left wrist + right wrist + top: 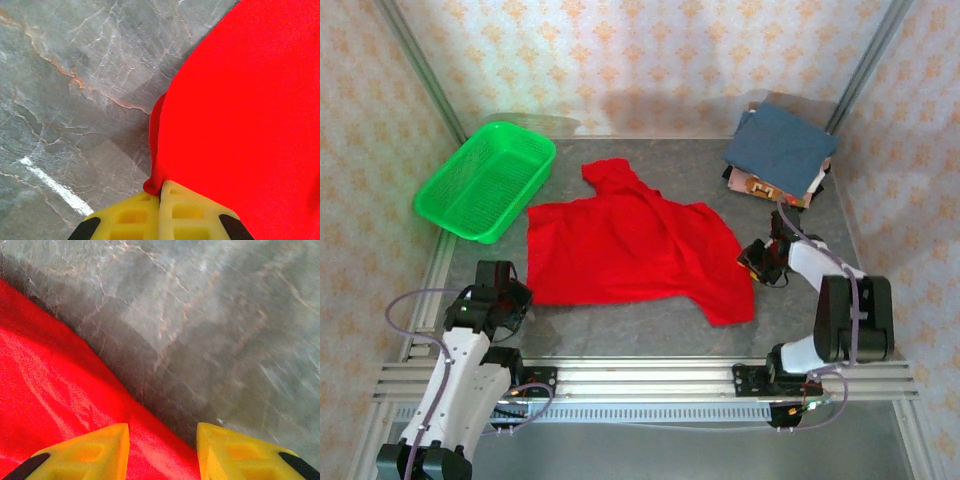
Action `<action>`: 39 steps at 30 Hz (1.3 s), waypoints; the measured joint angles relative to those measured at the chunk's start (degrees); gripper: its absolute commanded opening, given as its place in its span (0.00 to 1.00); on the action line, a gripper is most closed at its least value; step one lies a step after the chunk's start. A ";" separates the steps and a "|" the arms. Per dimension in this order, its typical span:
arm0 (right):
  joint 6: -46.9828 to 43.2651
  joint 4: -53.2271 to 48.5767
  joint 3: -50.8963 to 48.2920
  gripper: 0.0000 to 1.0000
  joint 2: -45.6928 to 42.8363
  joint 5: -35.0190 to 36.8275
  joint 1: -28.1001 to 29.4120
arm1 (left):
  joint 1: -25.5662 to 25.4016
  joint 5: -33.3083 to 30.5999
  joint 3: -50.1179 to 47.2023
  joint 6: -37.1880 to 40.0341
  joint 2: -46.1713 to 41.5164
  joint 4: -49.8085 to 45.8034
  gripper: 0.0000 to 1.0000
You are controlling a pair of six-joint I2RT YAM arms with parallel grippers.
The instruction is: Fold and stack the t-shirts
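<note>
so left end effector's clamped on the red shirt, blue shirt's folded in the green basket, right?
No: top external shows the blue shirt folded on the far-right pile, outside the green basket. Left end effector is clamped on the red shirt.

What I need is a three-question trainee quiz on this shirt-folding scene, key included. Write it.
1. True or false: the left pincer is shut on the edge of the red t-shirt.
2. Which colour is the top shirt of the folded pile at the far right? A) slate-blue B) yellow C) white
3. Fill in: the right pincer hovers at the red t-shirt's edge with its jaws ____.
Key: 1 true; 2 A; 3 open.
</note>
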 measured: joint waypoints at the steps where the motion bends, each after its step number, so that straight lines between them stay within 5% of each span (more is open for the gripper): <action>1: -0.61 0.63 0.44 0.37 1.40 -0.17 0.00 | 0.00 -0.02 0.28 0.13 0.00 0.00 0.00; 6: -2.86 -1.01 2.56 0.14 4.63 0.31 -0.39 | 0.00 -0.04 1.90 1.05 0.09 -0.04 0.00; 11: -3.61 -1.99 4.35 0.06 3.15 0.76 -0.26 | 0.00 -0.79 5.73 2.69 0.04 -1.05 0.00; 22: -7.39 -21.00 16.76 0.02 -15.63 5.84 -0.24 | 0.00 -3.13 15.72 6.16 -0.22 -2.89 0.00; 39: -7.98 -38.77 19.82 0.02 -23.82 6.60 0.94 | 0.00 -3.10 18.84 7.21 -6.78 -4.13 0.00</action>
